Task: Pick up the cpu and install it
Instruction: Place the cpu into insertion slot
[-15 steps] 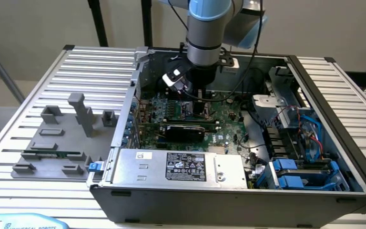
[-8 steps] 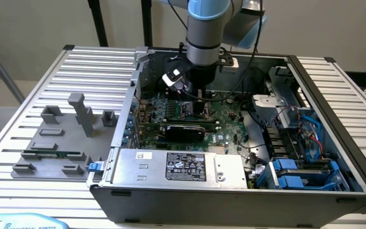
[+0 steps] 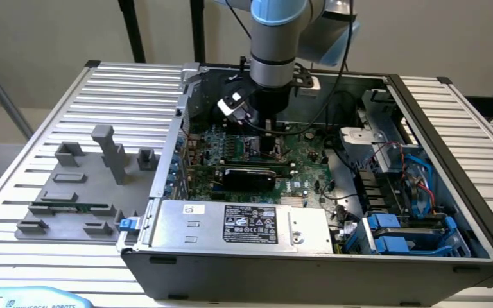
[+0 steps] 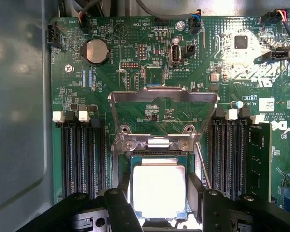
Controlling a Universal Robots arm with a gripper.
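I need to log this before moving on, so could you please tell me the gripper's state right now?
Gripper: closed on the cpu, holding it by two opposite edges.

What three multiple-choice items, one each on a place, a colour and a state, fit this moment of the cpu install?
1. Where is the cpu?
A. on the tray
B. between the fingers of the gripper, over the board
C. on the power supply

2. What colour is the board?
A. blue
B. red
C. green

3. How does the socket's metal frame stand?
A. swung open
B. shut over the cpu
C. taken off the board

Answers: 1 B, the wrist view has a finger against each side of it. 2 C, its surface is green all over. 3 A, it lies hinged back beside the cpu and leaves the chip's top uncovered.
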